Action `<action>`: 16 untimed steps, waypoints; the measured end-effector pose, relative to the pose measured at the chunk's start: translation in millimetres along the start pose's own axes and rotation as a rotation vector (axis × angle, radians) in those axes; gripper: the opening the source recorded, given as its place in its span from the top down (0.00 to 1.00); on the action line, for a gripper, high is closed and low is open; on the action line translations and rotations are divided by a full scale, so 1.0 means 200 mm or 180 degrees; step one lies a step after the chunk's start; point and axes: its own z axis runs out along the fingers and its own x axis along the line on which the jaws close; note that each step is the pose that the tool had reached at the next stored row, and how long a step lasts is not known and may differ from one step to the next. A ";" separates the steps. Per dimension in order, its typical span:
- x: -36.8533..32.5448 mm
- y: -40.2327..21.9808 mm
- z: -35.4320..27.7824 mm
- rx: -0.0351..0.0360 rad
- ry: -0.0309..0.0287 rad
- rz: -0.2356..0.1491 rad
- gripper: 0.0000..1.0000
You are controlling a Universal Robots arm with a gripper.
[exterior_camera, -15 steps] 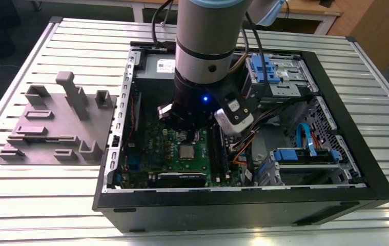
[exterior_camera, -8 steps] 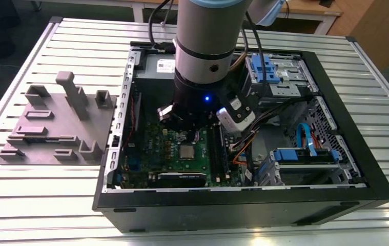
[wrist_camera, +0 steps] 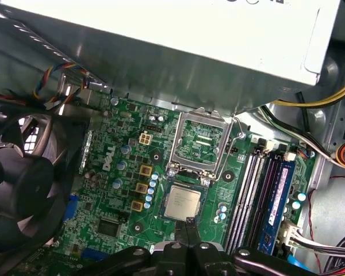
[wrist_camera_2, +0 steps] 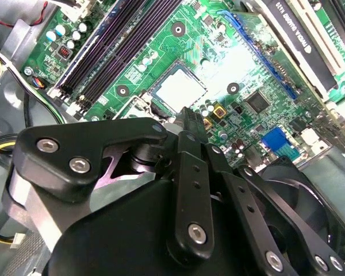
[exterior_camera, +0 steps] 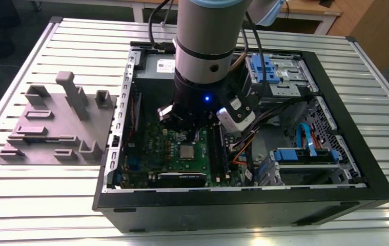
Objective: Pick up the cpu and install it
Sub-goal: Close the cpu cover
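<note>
Widest of all, a slatted pale metal table (exterior_camera: 37, 51), bare strips left along every edge. On it, a black open-sided computer case (exterior_camera: 249, 205), walls closing in the working room on four sides. Beside the case toward the exterior view's left, a grey-mauve plastic block with upright posts (exterior_camera: 50, 128), well apart from the gripper. Down into the case from above, a thick grey and black robot arm (exterior_camera: 208, 51), covering part of the board in the exterior view.

Inside, along one wall, a grey metal power-supply box (wrist_camera: 190, 46), overhanging a green motherboard (wrist_camera: 121, 190); a white printed sticker on the box, cut off at the frame edge. Near one board edge, a black round fan (wrist_camera: 17, 184), partly cropped. Next to the socket, a hinged metal bracket frame (wrist_camera: 201, 141), swung up and open.

Just over the board, the black two-finger gripper (wrist_camera: 188, 221), fingertips pressed together with nothing between them, hovering at the rim of the cpu (wrist_camera: 181, 202). Small square silver chip lying flat in its socket; markings on top too faint to make out
</note>
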 end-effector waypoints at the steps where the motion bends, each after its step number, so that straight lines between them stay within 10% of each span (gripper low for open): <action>1: 0.000 0.000 0.000 0.0000 0.0000 -0.0001 0.89; 16: 0.000 0.000 0.001 0.0016 -0.0002 -0.0669 0.89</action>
